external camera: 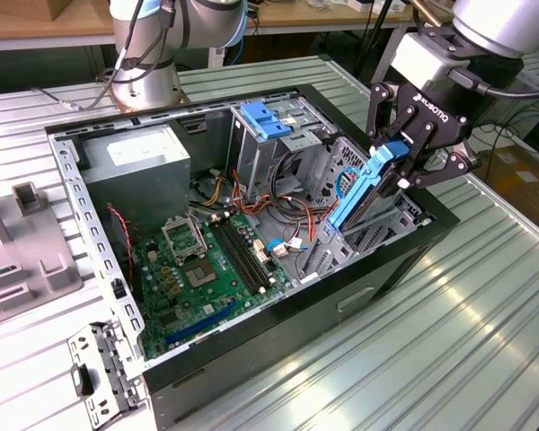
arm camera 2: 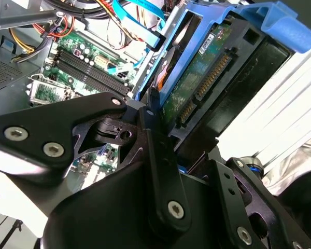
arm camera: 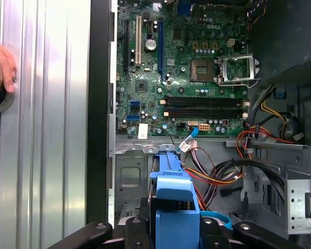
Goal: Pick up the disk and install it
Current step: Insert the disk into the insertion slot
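We log the gripper (external camera: 402, 169) with jaws clamped on the disk (external camera: 357, 196), pinching the upper end of its blue carrier. The disk hangs tilted below the jaws, its lower end inside the open case (external camera: 359, 301) among cables. In the second wrist view, its green circuit side shows just past the fingers (arm camera 2: 151, 111). The motherboard (external camera: 202, 269) lies well beyond the jaws.

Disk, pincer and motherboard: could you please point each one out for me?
disk (external camera: 355, 197): exterior view, blue carrier edge.
pincer (arm camera: 175, 224): first wrist view, midway between its fingertips.
motherboard (arm camera: 176, 72): first wrist view, bare green board.
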